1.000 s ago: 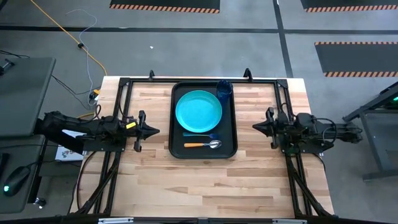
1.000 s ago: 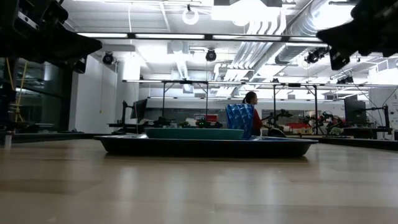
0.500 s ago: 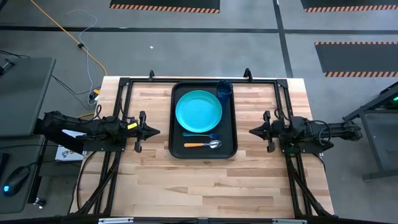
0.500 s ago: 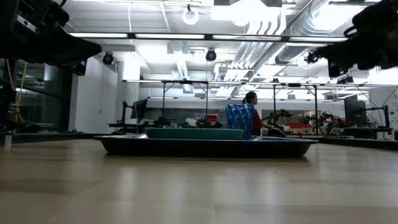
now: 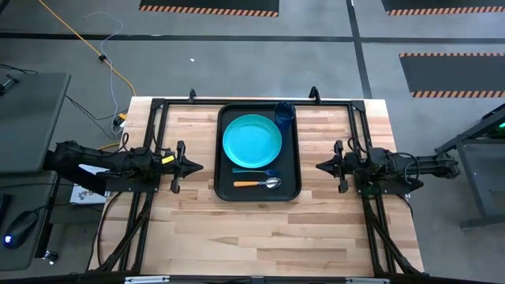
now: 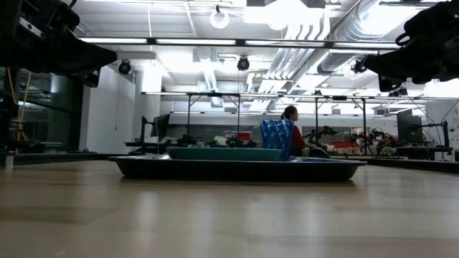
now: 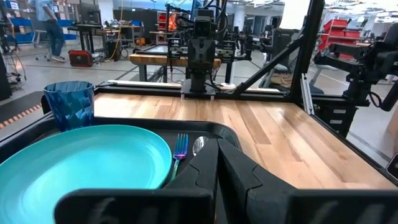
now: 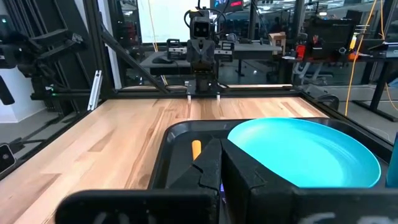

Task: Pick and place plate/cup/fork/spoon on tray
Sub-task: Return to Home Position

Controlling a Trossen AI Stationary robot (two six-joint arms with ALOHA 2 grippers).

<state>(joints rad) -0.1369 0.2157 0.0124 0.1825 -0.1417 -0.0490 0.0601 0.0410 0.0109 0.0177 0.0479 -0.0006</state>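
Note:
The black tray [image 5: 223, 150] lies at the table's middle, toward the far edge. The turquoise plate [image 5: 252, 141] rests flat in it. The dark blue cup [image 5: 285, 111] stands upright in the tray's far right corner. The teal-and-blue fork [image 5: 256, 171] and the orange-handled spoon [image 5: 257, 183] lie side by side on the tray's near part. My left gripper [image 5: 197, 166] is shut and empty, left of the tray, above the table. My right gripper [image 5: 319, 166] is shut and empty, right of the tray. The plate [image 7: 81, 165], cup [image 7: 68, 104], fork [image 7: 180, 148] and spoon [image 7: 198, 145] also show in the left wrist view.
A black frame [image 5: 252, 101] runs along the table's far edge and down both sides. Bare wood lies between the tray and the near edge. A person [image 6: 289, 115] sits far behind the table in the room.
My right gripper has gone a little toward the tray and slightly down, then stopped. The things on the tray have not moved.

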